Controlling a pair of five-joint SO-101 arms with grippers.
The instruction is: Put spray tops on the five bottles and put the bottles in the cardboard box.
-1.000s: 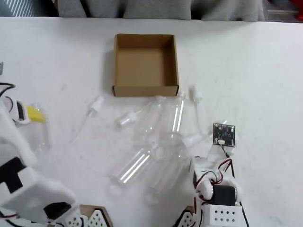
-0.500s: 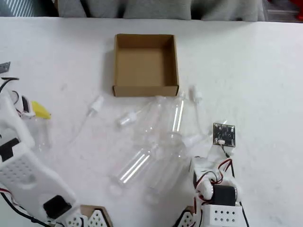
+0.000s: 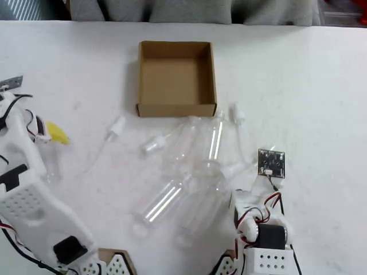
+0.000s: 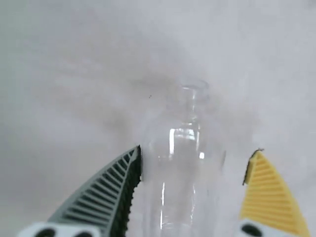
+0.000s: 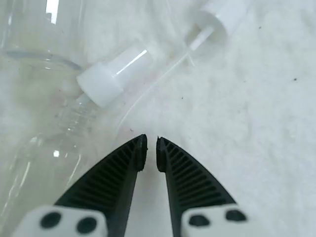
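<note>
I see the table (image 3: pixel 309 74) as white with a soft, slightly fuzzy surface, so I judge that round things will roll on it once nudged. The cardboard box (image 3: pixel 175 109) sits at the far middle. It is square, matte brown and open-topped, with low stiff walls, and a bottle brought in too low could catch its rim.

My left gripper (image 4: pixel 193 160) is spread wide, its ribbed grey and yellow fingers on either side of a lone clear bottle (image 4: pixel 182 148). That bottle lies at the left of the table, well apart from the box, with its neck bare. My worry is that the smooth, round, thin plastic may squirt out or roll aside as the fingers close, or buckle if I squeeze hard.

The other bottles (image 3: pixel 189 172) lie heaped just in front of the box, touching one another. Being transparent, they are hard to tell apart, and pulling one may shift the rest.

My right gripper (image 5: pixel 148 148) is pinched nearly together on nothing, beside that heap. The white spray tops (image 5: pixel 113 74) are small, with thin dip tubes that could bend or snag at a bottle neck.
</note>
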